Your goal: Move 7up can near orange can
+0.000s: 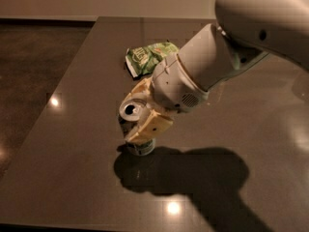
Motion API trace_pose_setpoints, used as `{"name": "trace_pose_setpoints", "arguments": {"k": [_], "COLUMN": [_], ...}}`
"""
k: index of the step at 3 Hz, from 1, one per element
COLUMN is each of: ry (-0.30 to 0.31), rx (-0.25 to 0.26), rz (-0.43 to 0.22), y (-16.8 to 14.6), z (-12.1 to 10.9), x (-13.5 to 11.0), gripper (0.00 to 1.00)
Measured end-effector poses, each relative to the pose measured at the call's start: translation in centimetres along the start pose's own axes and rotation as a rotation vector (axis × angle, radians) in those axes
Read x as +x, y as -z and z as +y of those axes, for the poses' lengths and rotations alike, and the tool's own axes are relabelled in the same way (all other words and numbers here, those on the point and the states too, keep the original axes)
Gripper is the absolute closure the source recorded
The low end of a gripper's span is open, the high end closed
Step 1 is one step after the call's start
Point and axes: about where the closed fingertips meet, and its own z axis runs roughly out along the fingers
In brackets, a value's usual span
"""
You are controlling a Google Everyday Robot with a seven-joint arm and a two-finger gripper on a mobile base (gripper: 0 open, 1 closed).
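The 7up can (141,148), pale green and white with a silver top, is near the table's front left. It is tilted between the cream fingers of my gripper (137,117). One finger (150,127) lies across the can's front, the other sits behind its top. The gripper is shut on the can, and the can's base is at or just above the table surface, over its shadow. The white arm comes in from the upper right. The orange can is out of view.
A crumpled green chip bag (147,57) lies on the dark table (87,91) behind the gripper. The table's left edge drops to a dark floor (29,81). The arm's large shadow falls to the front right.
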Motion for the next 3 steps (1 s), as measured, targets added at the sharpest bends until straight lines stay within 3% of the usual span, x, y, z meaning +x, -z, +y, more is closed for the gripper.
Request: {"name": "trace_pose_setpoints", "arguments": {"k": [1,3], "ry": [-0.046,-0.234], "rx": [0.093,0.274], "rz": [0.049,0.144], "y": [3.5,10.9], "z": [-2.9,-10.4], "x": [2.3,8.7], "gripper": [1.0,1.0]}}
